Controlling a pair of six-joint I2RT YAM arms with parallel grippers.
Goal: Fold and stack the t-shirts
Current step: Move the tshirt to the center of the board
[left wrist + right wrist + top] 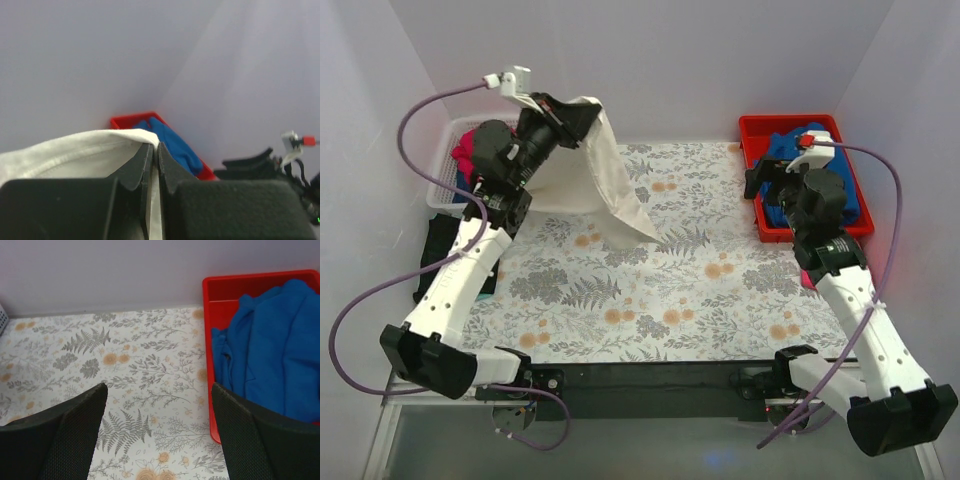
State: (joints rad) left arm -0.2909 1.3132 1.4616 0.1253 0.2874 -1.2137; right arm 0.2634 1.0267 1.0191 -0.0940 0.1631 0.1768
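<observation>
Pale walls (680,60) stand around the floral cloth (670,290). The left gripper (155,147) pinches the cream shirt (605,170), held up at far left. The right gripper (157,390) stands wide beside the red bin (207,315).

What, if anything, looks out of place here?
A black cloth lies slumped at the tablecloth's left edge, beside the left arm. Otherwise ordinary: the left gripper holds the cream shirt aloft, its end reaching the tablecloth.

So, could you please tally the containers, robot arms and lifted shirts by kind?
Containers: 2 (red tray, white basket)
Robot arms: 2 (left arm, right arm)
Lifted shirts: 1 (cream shirt, in the left gripper)
Total: 5
</observation>
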